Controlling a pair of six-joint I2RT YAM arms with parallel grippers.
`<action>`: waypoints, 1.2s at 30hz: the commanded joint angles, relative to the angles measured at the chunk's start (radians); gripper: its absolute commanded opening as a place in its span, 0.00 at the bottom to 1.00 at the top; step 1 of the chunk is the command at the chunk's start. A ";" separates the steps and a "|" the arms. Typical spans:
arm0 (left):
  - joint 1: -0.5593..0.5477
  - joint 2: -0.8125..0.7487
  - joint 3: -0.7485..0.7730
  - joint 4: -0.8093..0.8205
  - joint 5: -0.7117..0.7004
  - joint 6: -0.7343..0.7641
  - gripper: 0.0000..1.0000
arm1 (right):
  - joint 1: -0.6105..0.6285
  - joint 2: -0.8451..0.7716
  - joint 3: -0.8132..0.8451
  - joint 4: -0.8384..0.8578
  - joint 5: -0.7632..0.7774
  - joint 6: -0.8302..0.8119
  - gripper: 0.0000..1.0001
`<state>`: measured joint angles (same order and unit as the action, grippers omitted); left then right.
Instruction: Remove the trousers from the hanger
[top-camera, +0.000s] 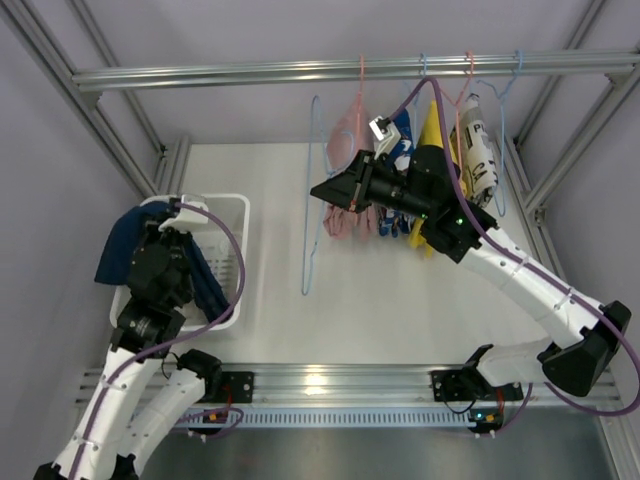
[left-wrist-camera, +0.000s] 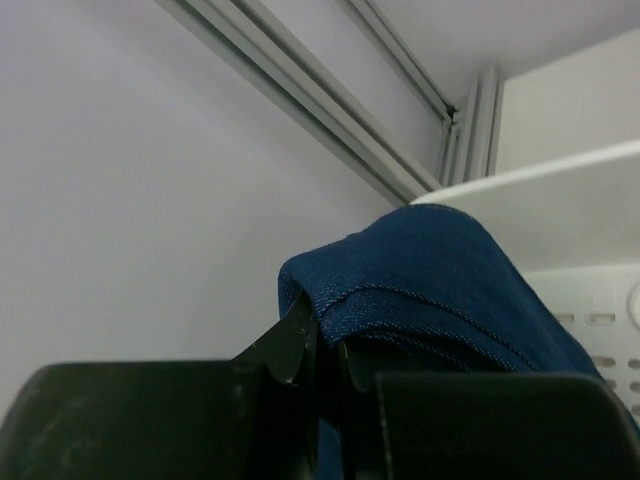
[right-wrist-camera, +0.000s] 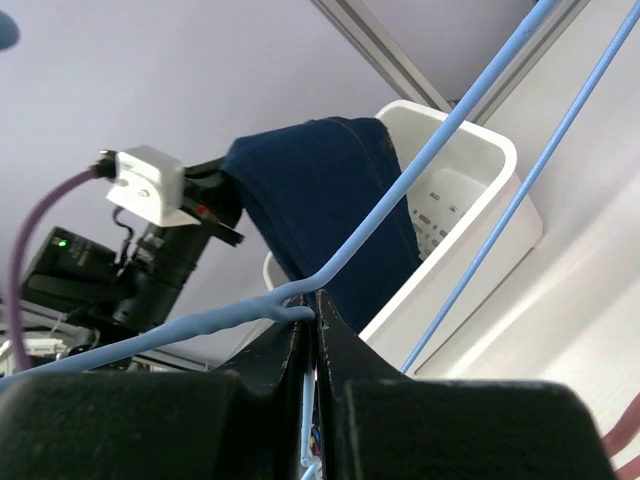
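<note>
The navy blue trousers (top-camera: 120, 248) drape over the far left rim of the white basket (top-camera: 236, 212). My left gripper (top-camera: 160, 232) is shut on their cloth; the left wrist view shows the fold (left-wrist-camera: 440, 275) pinched between my fingers (left-wrist-camera: 322, 345). The empty blue wire hanger (top-camera: 310, 200) hangs tilted over the table. My right gripper (top-camera: 320, 190) is shut on its wire (right-wrist-camera: 240, 310), as the right wrist view (right-wrist-camera: 314, 312) shows. The pale pink trousers (top-camera: 346, 135) hang on a pink hanger right behind my right gripper.
An aluminium rail (top-camera: 250, 72) crosses the back with several hangers. A patterned blue garment (top-camera: 402, 128), a yellow one (top-camera: 431, 122) and a white printed one (top-camera: 478, 155) hang right of the pink trousers. Frame posts stand at both sides.
</note>
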<state>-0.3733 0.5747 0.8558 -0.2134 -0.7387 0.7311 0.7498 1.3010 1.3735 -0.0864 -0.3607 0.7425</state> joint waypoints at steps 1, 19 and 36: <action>0.007 0.011 -0.043 0.055 -0.042 -0.024 0.00 | -0.015 0.007 0.035 0.060 -0.009 -0.009 0.00; 0.295 0.341 -0.080 -0.205 0.430 -0.843 0.00 | -0.013 -0.014 0.041 0.034 -0.004 -0.034 0.00; 0.496 0.146 0.184 -0.360 0.883 -0.898 0.89 | -0.013 -0.023 0.015 0.039 0.009 0.029 0.00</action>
<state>0.1169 0.7372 0.9054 -0.5251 0.0639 -0.1532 0.7494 1.3109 1.3743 -0.0902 -0.3603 0.7460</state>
